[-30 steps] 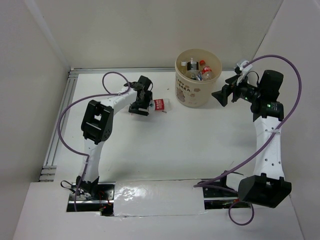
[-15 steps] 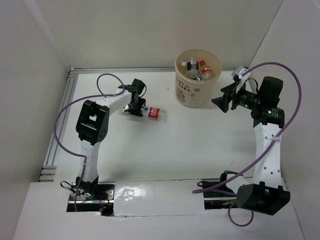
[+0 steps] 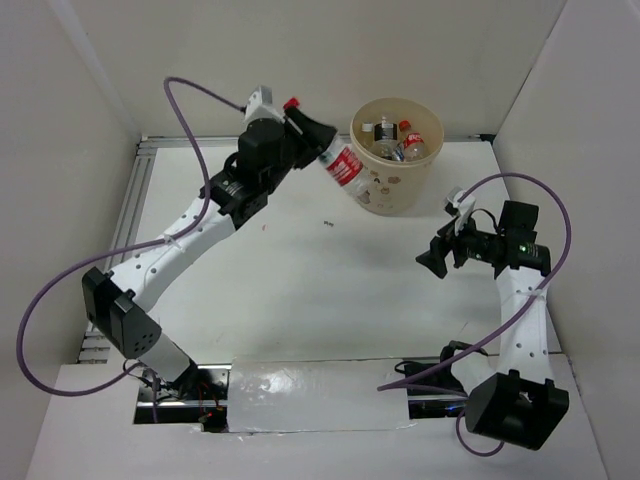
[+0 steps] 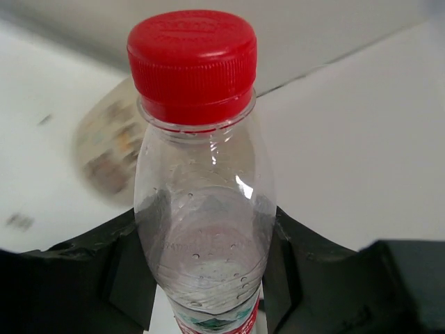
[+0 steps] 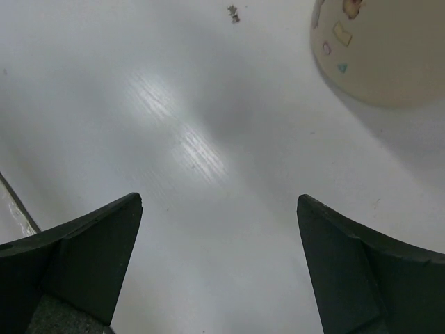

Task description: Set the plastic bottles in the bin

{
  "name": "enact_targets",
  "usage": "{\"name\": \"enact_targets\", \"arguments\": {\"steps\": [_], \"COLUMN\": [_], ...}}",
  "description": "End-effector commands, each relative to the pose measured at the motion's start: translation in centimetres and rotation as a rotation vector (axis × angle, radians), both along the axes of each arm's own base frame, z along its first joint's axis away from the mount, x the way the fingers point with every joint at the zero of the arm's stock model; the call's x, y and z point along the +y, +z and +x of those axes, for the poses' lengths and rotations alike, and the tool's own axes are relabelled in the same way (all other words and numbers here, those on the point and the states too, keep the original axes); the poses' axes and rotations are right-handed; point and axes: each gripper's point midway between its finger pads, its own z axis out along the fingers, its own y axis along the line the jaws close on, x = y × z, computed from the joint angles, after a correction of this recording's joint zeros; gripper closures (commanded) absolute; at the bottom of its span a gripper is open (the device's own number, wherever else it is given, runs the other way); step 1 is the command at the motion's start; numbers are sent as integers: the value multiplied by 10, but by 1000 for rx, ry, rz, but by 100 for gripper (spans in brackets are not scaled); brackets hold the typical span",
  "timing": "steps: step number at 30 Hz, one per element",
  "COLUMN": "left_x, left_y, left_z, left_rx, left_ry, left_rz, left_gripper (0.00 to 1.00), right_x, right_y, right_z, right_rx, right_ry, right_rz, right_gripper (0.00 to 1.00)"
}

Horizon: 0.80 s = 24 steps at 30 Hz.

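Note:
A clear plastic bottle [image 4: 201, 209] with a red cap [image 4: 192, 59] and a red and white label stands between the black fingers [image 4: 125, 271] of my left gripper [image 4: 208, 243], which is shut on it. From above, that bottle [image 3: 343, 167] hangs in the air, tilted, just left of the bin's rim, with the left gripper [image 3: 318, 140] raised beside it. The beige bin [image 3: 392, 195] stands at the back and holds several bottles [image 3: 400, 142]. My right gripper [image 3: 430, 258] is open with nothing in it, well above the table, well in front of and to the right of the bin.
A metal rail [image 3: 120, 240] runs along the table's left edge, and white walls close in the sides and back. In the right wrist view the bin's wall [image 5: 389, 49] fills the top right corner, with a small dark speck [image 5: 233, 13] on the table.
My left gripper has shut on the bottle that lay on the table and lifted it up to the bin's left side. The right arm has drawn back from the bin.

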Motion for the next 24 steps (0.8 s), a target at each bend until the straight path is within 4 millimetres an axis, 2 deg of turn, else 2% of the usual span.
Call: {"name": "enact_targets", "arguments": {"steps": [1, 2, 3, 4, 5, 6, 7, 8, 10, 11, 13, 14, 15, 16, 18, 19, 20, 22, 24], "left_x": [-20, -24, -43, -48, -58, -64, -83, -83, -92, -99, -102, -107, -108, -108, -116, -115, -116, -120, -123], "left_y": [92, 97, 78, 100, 107, 109, 110, 110, 100, 95, 96, 82, 76, 83, 58, 58, 53, 47, 30], "left_z": [18, 26, 41, 46, 50, 55, 74, 74, 95, 98, 110, 115, 121, 123, 134, 134, 135, 136, 137], "left_rx": [-325, -333, -303, -342, -372, -383, -400, -400, -394, -397, -432, -416, -406, -405, -369, -373, -370, -368, -345], "left_ry": [13, 25, 14, 20, 15, 26, 42, 42, 84, 91, 129, 127, 140, 149, 155, 154, 154, 139, 120], "left_rz": [9, 3, 11, -42, -69, -80, -97, -97, -107, -112, -148, -132, -123, -123, -100, -84, -81, -63, -16], "left_gripper": [99, 99, 97, 97, 96, 96, 94, 94, 91, 91, 86, 86, 86, 82, 79, 77, 74, 56, 38], "right_x": [-5, -5, -4, -4, -4, -3, -2, -2, -1, -2, 0, 0, 1, 1, 1, 1, 3, 5, 4], "right_y": [-6, -6, -7, -7, -8, -8, -10, -10, -11, -13, -17, -17, -18, -18, -15, -16, -15, -15, -14], "right_z": [-11, -11, -13, -13, -15, -18, -21, -21, -26, -27, -34, -34, -36, -36, -35, -37, -37, -38, -36], "right_rx": [-19, -19, -9, -9, 3, 6, 14, 14, 20, 25, 47, 47, 60, 60, 51, 61, 59, 58, 50], "right_ry": [-5, -5, -5, -5, -5, -5, 1, 1, 11, 10, 15, 15, 16, 16, 16, 16, 21, 30, 30], "right_rz": [-46, -46, -42, -42, -39, -38, -40, -40, -45, -55, -51, -51, -47, -47, -50, -46, -39, -39, -42], "right_gripper": [1, 1, 1, 1, 1, 1, 1, 1, 1, 1, 1, 1, 1, 1, 1, 1, 1, 1, 1]}}
